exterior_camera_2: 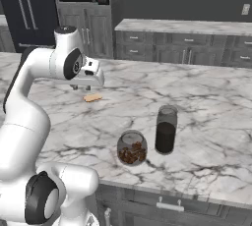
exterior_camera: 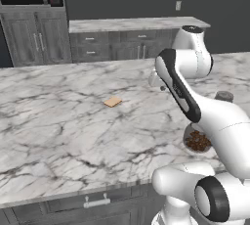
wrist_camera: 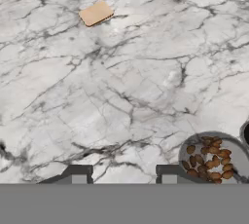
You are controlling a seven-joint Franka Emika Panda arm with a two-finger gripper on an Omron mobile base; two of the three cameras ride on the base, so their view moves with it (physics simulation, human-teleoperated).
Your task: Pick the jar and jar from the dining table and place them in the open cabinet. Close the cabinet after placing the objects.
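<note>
Gripper (wrist_camera: 123,175) hangs above the dining table (exterior_camera: 58,136), fingers spread apart w/ nothing between them; only bare marble shows in the gap in hand view. In right base view the hand sits high over the table's middle, pointing down, not right over the cracker (exterior_camera_2: 92,97).

Squat round jar (exterior_camera_2: 132,148) w/ brown nut-like bits stands upright near the table's front edge, toward the right side. Tall cylindrical jar (exterior_camera_2: 166,129) w/ dark contents stands upright just beside it, slightly further from the front edge and to its right; the two look close but apart. In hand view the squat jar (wrist_camera: 212,157) lies just right of the right fingertip (wrist_camera: 168,174), not touching it.

In left base view the squat jar (exterior_camera: 197,141) is partly hidden behind the arm; the tall jar's lid (exterior_camera: 224,96) peeks over the forearm.

Flat tan cracker (exterior_camera: 113,101) lies mid-table, well apart from both jars.

Dark grey cabinets (exterior_camera_2: 93,28) w/ vertical silver bar handles stand behind the table at back left; which one is open, can't tell.
</note>
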